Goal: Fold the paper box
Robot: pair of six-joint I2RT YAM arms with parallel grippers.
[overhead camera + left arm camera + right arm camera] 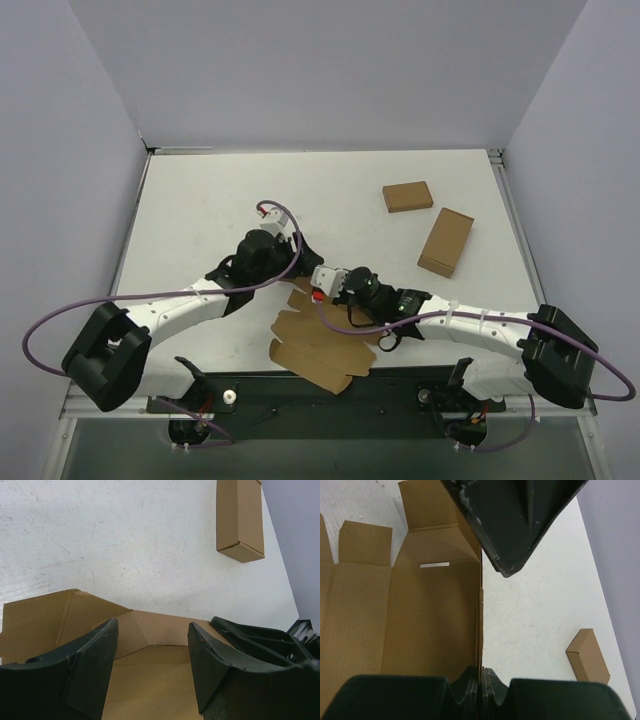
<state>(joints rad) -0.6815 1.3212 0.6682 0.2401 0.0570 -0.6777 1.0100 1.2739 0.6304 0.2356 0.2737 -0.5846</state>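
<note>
Where: The paper box (325,345), mostly a flat brown cut-out with flaps and tabs, lies at the near middle of the tabletop (220,200), between the two arms.
Bystanders: A short box (407,196) and a long box (446,242), both ready-made, sit well apart from it at the far right.
Right pincer: The right pincer (481,672) is together, clamped on the thin edge of one panel beside the slotted face.
Left pincer: The left pincer (152,650) is apart and well above the tabletop, a half-raised flap between its fingers (95,660); no contact can be made out.
Step in hand: By the look of it, the first wall is being raised along its crease, with most of the folding ahead.
Doing it well: The clamped edge should serve as an anchor while the open pincer closes on the flap near its crease, then turns it up along the scored line, not across it.
Watch for: A pull away from the crease could drag the whole sheet or buckle the panel; the two pincers work close together and need room.
</note>
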